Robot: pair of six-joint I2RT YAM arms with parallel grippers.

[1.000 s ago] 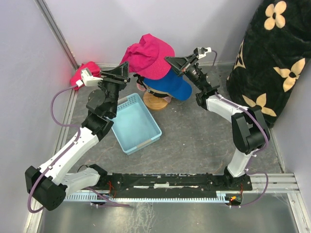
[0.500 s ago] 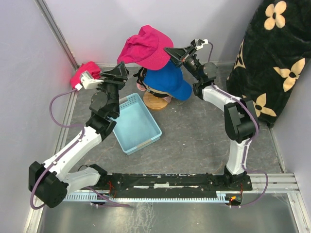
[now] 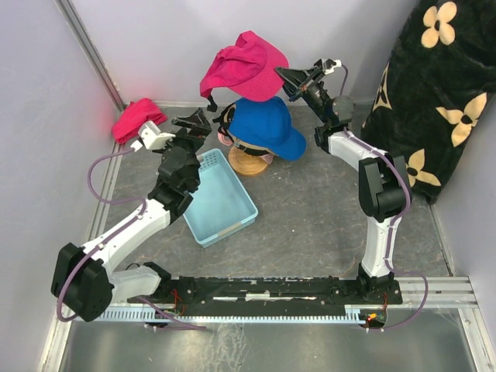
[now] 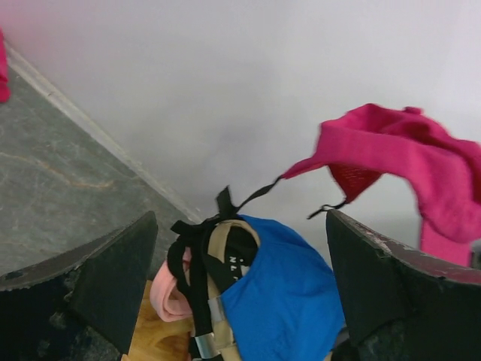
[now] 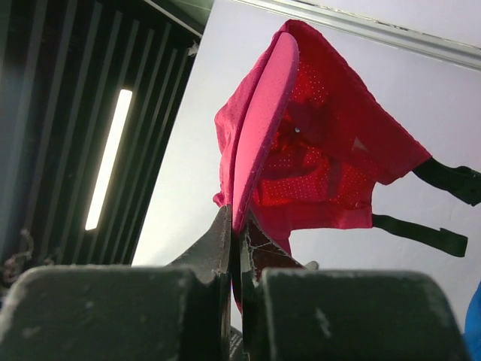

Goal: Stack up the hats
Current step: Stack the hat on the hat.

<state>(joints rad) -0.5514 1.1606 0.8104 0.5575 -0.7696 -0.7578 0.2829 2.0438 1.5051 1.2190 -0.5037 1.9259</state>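
The left gripper [image 3: 197, 122] has just let go. A moment ago it pinched the back edge of the magenta cap [image 3: 246, 66] close over the wooden stand [image 3: 249, 163]. Now its jaws stand wide apart with nothing between them, and it has drawn back to the left of the stand and lower down. In the left wrist view its two fingers [image 4: 116, 282] frame the stack, with the cap well above them.

The magenta cap is now carried by the right gripper [image 5: 235, 226] alone. That gripper is clenched on the edge of the brim, as the right wrist view shows. The cap hangs in the air above the stand, higher than it was a second ago. Its crown sags and its black straps dangle free. It does not touch the stack.

On the stand the blue cap [image 3: 262, 124] is the top one. Under it I see parts of a black cap [image 4: 239, 256] and a light pink cap [image 4: 167, 295].

For the task this means the last cap is not yet stacked. I judge that the right arm must lower it onto the blue cap. With only a brim hold, the loose crown may fold or land off centre.
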